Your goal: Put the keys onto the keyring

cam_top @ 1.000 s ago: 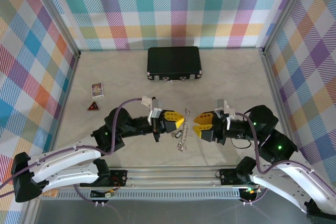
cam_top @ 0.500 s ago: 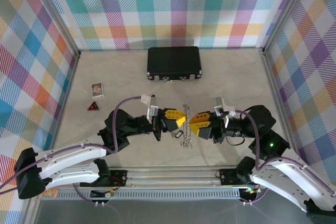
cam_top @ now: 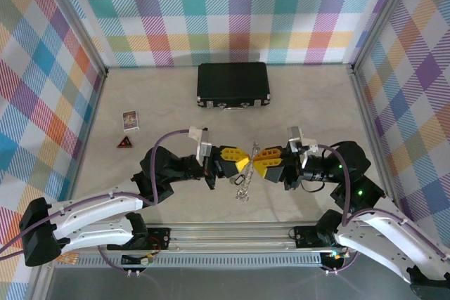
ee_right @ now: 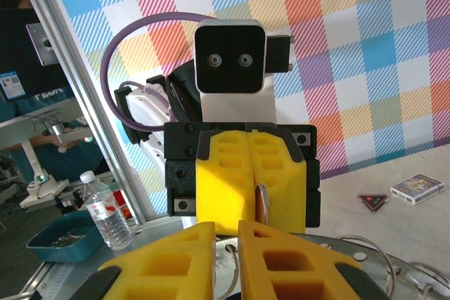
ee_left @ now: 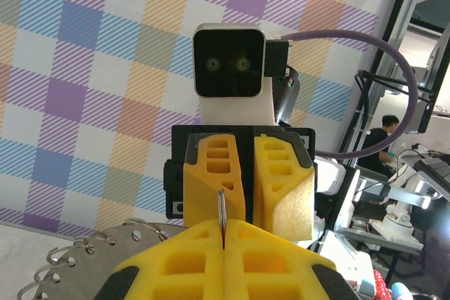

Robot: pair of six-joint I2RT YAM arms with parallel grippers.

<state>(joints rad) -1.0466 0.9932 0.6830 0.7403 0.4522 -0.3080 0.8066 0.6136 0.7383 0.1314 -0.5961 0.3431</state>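
Clamped fully shut at the left gripper (ee_left: 223, 235), on a thin metal edge at the top of the keyring (cam_top: 243, 186). Nearly closed at the right gripper (ee_right: 226, 240), with just a narrow slit between the yellow fingers (ee_right: 158, 258) (cannot tell whether anything sits in it). Tip to tip, above the table (cam_top: 169, 110). Dangling as a flat grey disc with small rings straight below that meeting point. Beyond the jaws, well apart, a black case (cam_top: 233, 84); out past the left gripper's side, a small card box (cam_top: 130, 119) with a red triangle (cam_top: 125, 142) near it.
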